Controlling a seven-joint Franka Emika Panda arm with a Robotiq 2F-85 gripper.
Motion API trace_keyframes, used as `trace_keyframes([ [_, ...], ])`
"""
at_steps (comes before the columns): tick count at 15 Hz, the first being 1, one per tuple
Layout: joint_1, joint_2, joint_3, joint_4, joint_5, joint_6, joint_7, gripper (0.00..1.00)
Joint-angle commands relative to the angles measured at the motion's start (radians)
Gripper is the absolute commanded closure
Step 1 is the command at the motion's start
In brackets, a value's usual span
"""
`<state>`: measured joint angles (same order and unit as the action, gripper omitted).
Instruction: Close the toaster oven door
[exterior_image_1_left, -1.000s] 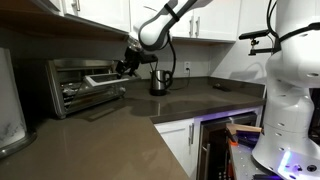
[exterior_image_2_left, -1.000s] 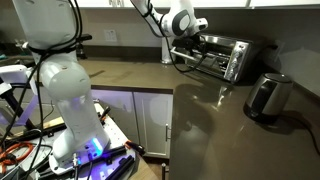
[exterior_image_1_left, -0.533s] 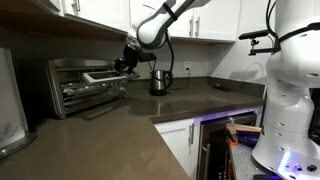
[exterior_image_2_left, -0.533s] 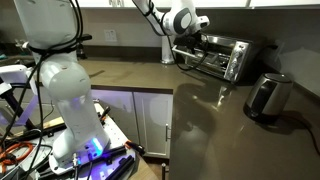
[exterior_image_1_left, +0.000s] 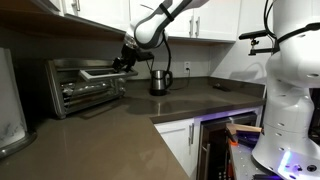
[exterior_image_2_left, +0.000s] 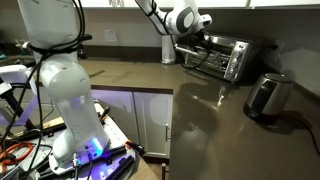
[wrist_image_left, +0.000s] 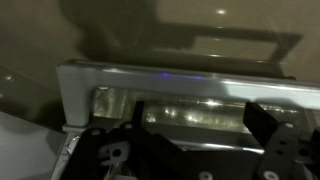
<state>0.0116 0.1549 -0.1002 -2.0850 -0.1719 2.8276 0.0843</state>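
Though view dim, toaster oven door (wrist_image_left: 170, 80) silver-framed, glass, seemingly part-open.

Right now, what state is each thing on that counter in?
toaster oven: interior exposed, racks showing.
toaster oven door: partly open, tilted, not shut.
gripper: fingers spread open, at the door's free edge.
kettle: upright.

Exterior views see the toaster oven (exterior_image_1_left: 85, 85) (exterior_image_2_left: 220, 55) from opposite sides, wrist view close-up.
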Motion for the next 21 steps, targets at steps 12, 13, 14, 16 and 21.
trace_keyframes([
  [12, 0.047, -0.039, -0.050, 0.034, -0.252, -0.018, 0.110, 0.00],
  [13, 0.053, -0.046, -0.052, 0.033, -0.270, -0.017, 0.123, 0.00],
  [14, 0.057, -0.053, -0.052, 0.031, -0.284, -0.018, 0.134, 0.00],
  [16, 0.066, -0.067, -0.052, 0.030, -0.315, -0.021, 0.157, 0.00],
  [21, 0.072, -0.078, -0.049, 0.027, -0.360, -0.017, 0.200, 0.00],
])
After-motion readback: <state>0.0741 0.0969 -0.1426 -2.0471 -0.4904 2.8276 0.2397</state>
